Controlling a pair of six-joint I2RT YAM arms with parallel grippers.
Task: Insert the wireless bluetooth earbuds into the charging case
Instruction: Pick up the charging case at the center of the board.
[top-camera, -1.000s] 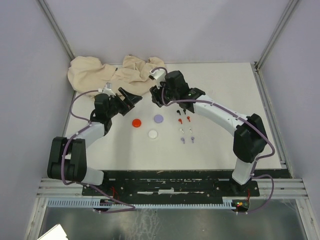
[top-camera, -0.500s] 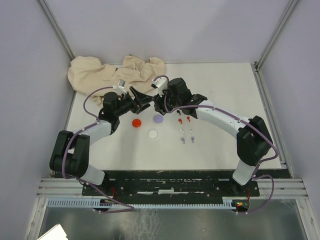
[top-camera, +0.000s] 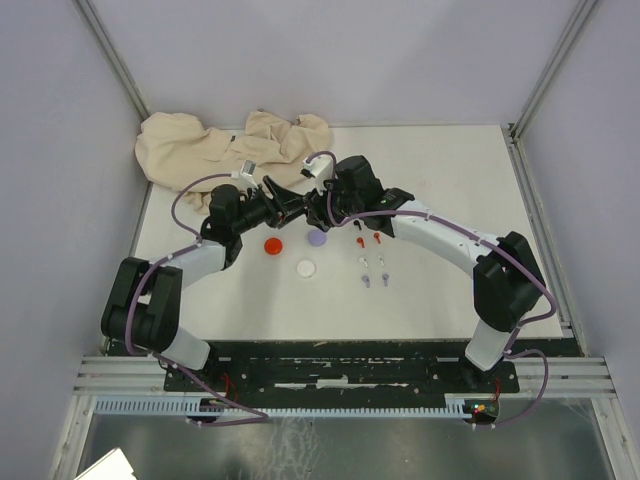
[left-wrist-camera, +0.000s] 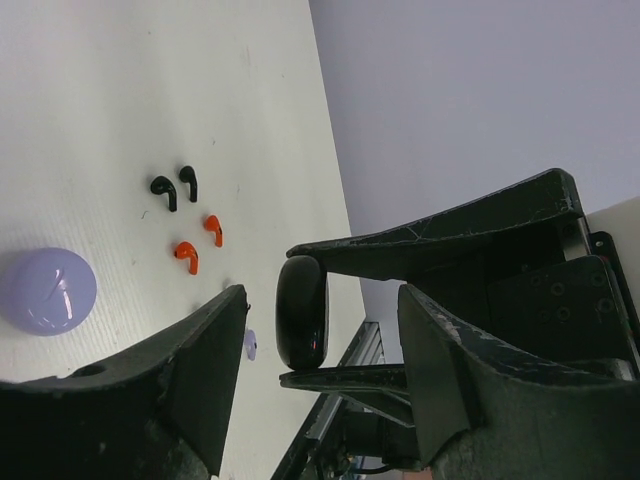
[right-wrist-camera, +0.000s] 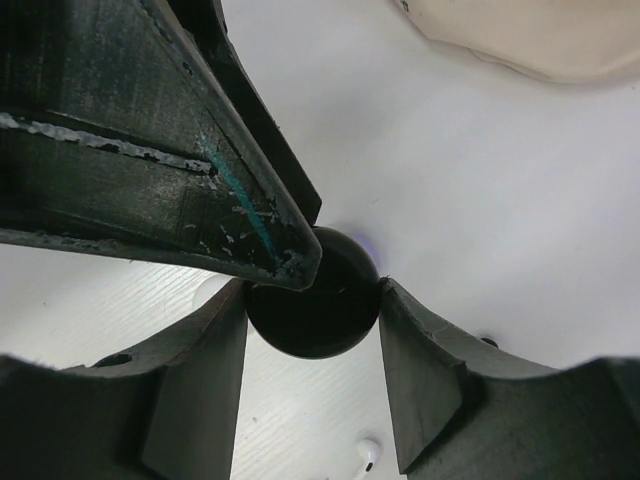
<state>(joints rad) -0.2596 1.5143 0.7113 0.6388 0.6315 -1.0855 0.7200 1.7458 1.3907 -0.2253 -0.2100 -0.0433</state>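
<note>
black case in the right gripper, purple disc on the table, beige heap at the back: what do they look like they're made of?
Black case: probably hard plastic, smooth and glossy, with small glints on its rounded rim in the left wrist view.
Purple disc: likely the same kind of plastic, glossy, with sharp light streaks across its dome.
Beige heap: cloth, matte, with soft folds and creases.

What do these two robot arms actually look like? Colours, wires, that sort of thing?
The left arm and right arm match: white tube-like links between chunky black joints, thin purple cables looping alongside. The left gripper and right gripper each have two black wedge-shaped fingers; one is scuffed, with a teal streak.
</note>
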